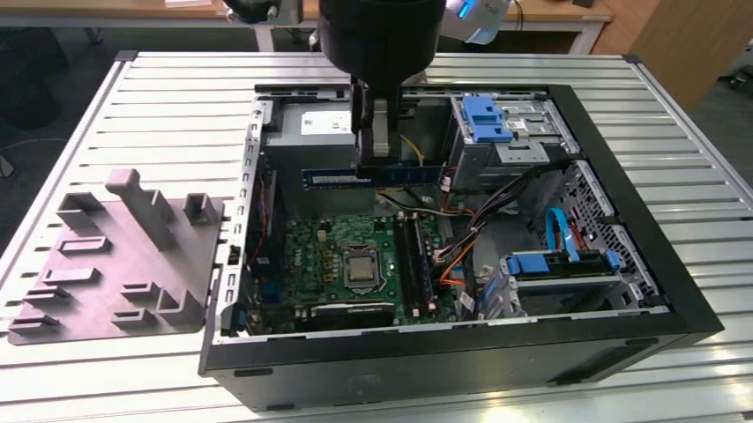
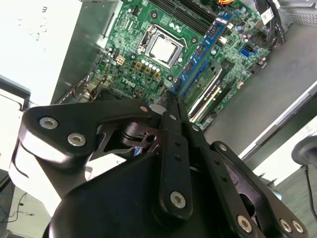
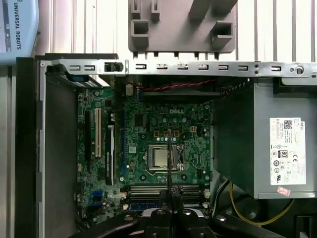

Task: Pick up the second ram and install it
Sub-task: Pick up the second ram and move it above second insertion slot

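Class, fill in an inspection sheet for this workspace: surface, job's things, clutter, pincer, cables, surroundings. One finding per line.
Surface: slatted metal table carrying an open computer case.
Job's things: second ram held level above the motherboard, not in a slot.
Clutter: grey moulded fixture on the table, at the exterior view's left of the case.
Grippers: pincer shut on the second ram.
Cables: black and orange leads inside the case beside the motherboard.
Surroundings: wooden bench behind the table.
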Motion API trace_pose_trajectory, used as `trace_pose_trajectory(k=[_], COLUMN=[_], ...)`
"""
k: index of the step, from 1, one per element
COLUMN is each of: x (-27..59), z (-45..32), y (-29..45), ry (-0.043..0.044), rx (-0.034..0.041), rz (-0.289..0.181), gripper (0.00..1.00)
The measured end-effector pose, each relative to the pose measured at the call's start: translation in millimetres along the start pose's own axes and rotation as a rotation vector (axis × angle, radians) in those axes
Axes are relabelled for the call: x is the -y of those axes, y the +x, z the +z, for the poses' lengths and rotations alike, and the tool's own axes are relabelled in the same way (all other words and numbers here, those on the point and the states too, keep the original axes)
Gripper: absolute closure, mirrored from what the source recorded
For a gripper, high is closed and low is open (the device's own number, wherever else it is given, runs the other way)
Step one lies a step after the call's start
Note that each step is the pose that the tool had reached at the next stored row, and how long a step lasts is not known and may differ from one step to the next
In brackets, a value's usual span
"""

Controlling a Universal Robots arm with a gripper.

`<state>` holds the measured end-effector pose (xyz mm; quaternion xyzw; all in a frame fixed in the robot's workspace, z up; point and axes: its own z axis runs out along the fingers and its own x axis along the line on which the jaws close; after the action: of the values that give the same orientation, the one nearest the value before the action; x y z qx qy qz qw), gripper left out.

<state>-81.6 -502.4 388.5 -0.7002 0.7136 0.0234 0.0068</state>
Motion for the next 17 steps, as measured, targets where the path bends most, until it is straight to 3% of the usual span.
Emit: trace_pose_trajectory(k=[11,17], x=[1.7,5.7], z=[20.0,25.4], y=[0.7,-5.2], ry=[0.0001,0.0000], rx=[0.0000,-0.0001], rz=[0.000,0.000], gripper=[0.89,0.89])
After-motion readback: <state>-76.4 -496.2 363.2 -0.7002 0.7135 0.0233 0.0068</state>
